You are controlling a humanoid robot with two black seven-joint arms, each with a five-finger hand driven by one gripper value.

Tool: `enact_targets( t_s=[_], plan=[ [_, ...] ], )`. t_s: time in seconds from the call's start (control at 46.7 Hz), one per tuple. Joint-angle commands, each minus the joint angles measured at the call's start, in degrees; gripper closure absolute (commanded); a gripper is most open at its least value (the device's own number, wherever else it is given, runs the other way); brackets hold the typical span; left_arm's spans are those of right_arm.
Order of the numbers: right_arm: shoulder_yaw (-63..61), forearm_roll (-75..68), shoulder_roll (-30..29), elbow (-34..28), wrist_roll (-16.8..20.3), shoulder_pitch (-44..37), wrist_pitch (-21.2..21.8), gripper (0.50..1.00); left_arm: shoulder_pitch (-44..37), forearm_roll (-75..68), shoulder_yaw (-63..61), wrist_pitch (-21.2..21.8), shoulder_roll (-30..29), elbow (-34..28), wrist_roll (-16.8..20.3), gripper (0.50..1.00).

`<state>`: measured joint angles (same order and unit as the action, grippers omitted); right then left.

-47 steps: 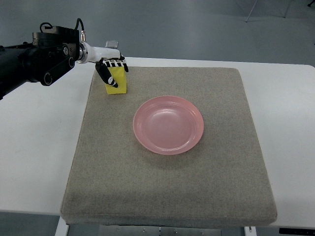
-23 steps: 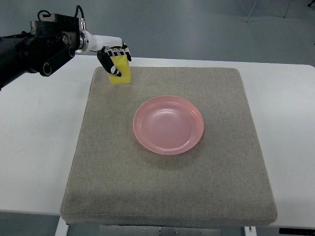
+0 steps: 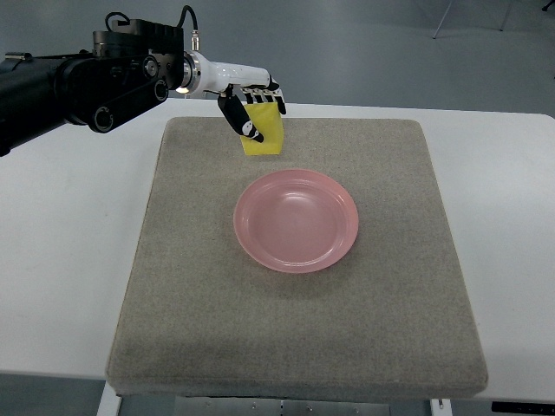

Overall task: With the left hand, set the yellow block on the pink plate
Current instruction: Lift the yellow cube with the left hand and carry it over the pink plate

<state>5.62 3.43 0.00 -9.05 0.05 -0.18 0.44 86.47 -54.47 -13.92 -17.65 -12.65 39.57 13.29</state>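
The left hand (image 3: pixel 252 108) pinches the yellow block (image 3: pixel 264 133) — held above the mat (image 3: pixel 295 347), just beyond the pink plate (image 3: pixel 297 220).

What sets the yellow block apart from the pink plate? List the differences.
The yellow block is a boxy, straight-edged solid; the pink plate is round and shallow.
The block is clearly smaller than the plate.
The block is gripped in the left hand, near the mat's far edge; the plate lies free at the middle of the grey mat.
Both are plain, single-coloured items.
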Motion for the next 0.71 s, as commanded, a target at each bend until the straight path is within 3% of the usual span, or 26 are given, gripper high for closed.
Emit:
enact_targets(
  t_s=[0.0,0.386,0.686],
  plan=[
    [0.0,0.0,0.0,0.0,0.0,0.0,0.0,0.576,0.9,-0.3,0.0,0.2,0.4,3.6,0.0,0.754],
    [0.0,0.0,0.0,0.0,-0.1,0.0,0.0,0.576,1.9,-10.0,-0.1,-0.2,4.1,10.3,0.0,0.748],
    [0.0,0.0,0.0,0.0,-0.1,0.0,0.0,0.576,1.3,-14.6,0.0,0.1,4.5,11.3,0.0,0.733]
  ],
)
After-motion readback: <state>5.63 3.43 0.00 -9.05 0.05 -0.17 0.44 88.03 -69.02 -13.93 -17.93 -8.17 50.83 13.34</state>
